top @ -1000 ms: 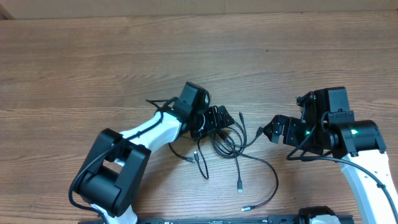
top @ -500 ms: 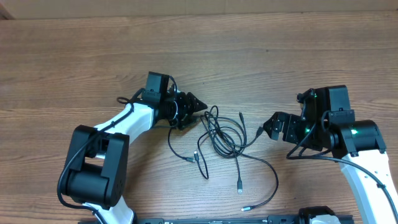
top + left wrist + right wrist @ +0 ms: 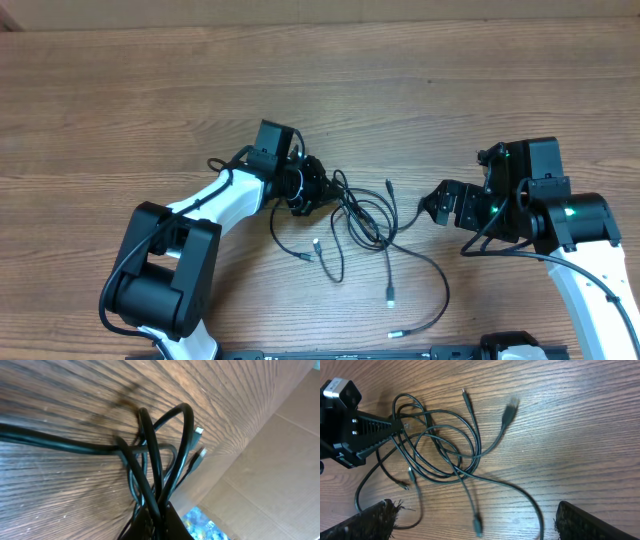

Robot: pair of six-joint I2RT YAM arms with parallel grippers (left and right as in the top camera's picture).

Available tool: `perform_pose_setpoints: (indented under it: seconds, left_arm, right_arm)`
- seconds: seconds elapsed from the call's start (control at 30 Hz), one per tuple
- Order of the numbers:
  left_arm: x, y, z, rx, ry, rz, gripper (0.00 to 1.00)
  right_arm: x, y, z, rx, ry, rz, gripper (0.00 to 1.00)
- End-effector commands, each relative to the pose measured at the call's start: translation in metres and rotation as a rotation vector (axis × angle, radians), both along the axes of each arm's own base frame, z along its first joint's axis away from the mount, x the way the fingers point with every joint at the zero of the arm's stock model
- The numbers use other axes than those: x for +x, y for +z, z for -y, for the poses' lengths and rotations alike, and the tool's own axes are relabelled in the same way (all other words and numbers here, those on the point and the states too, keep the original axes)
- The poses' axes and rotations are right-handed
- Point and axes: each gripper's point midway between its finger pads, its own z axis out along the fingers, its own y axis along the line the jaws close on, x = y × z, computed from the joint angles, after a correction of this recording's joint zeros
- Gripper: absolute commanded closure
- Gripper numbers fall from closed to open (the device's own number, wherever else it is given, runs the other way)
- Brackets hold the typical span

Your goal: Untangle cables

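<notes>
Black cables [image 3: 150, 460]: your left gripper [image 3: 322, 190] is clamped shut on several strands, right at its fingertips.
Bundle axis: from that grip the loops fan straight ahead of the tool, long axis toward the right gripper [image 3: 430, 207].
Crossings: strands overlap just ahead of the tips.
Plug ends [image 3: 509, 410]: scattered beyond the loops, pointing different ways.
Right gripper: jaws spread wide, empty, just past the tangle's far side.
Wooden table [image 3: 150, 100]: under it all.

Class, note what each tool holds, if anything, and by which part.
The left tool is shut on the cables, pinching several strands at the tangle's left edge. The right tool is open and holds nothing.
</notes>
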Motion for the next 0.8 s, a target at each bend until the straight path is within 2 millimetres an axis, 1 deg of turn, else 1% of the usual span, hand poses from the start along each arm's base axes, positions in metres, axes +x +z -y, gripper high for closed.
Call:
perform_pose_setpoints:
  seconds: [0.0,0.07,0.13,0.17,0.23,0.3,0.37,0.43,0.5,0.6,0.67,0.77]
  left_arm:
    - [0.003,-0.005,-0.002,0.023,-0.013,0.025,0.96]
    - [0.002,0.001,0.0,-0.004,-0.054,0.061,0.96]
    - [0.004,0.015,0.002,-0.068,-0.114,0.13,0.96]
    - [0.006,0.026,0.002,-0.111,-0.144,0.18,0.96]
    - [0.011,0.052,-0.002,-0.192,-0.184,0.275,0.96]
    - [0.016,0.083,-0.009,-0.253,-0.206,0.382,0.96]
    - [0.017,0.118,-0.017,-0.304,-0.236,0.513,0.96]
    - [0.013,0.157,-0.024,-0.337,-0.272,0.664,0.96]
    - [0.006,0.188,-0.029,-0.341,-0.3,0.792,0.96]
    - [-0.013,0.228,-0.03,-0.343,-0.358,0.971,0.96]
    - [-0.03,0.25,-0.03,-0.367,-0.409,1.067,0.96]
    - [-0.054,0.274,-0.029,-0.411,-0.478,1.168,0.96]
  right_arm:
    - [0.0,0.001,0.001,-0.008,-0.001,0.012,0.0]
    - [-0.002,0.001,-0.001,0.003,0.003,0.004,0.0]
    - [-0.006,0.001,-0.005,0.026,0.014,-0.011,0.0]
    - [-0.008,0.002,-0.007,0.04,0.019,-0.018,0.0]
    - [-0.011,0.003,-0.013,0.074,0.033,-0.028,0.0]
    - [-0.013,0.008,-0.023,0.137,0.057,-0.034,0.0]
    - [-0.019,0.019,-0.044,0.265,0.116,-0.037,0.0]
    - [-0.023,0.035,-0.064,0.387,0.217,-0.007,0.0]
    - [-0.025,0.046,-0.075,0.457,0.29,0.033,0.0]
    - [-0.02,0.05,-0.078,0.464,0.308,0.068,0.0]
    - [-0.016,0.052,-0.08,0.47,0.302,0.082,0.0]
    - [-0.009,0.057,-0.082,0.489,0.27,0.092,0.0]
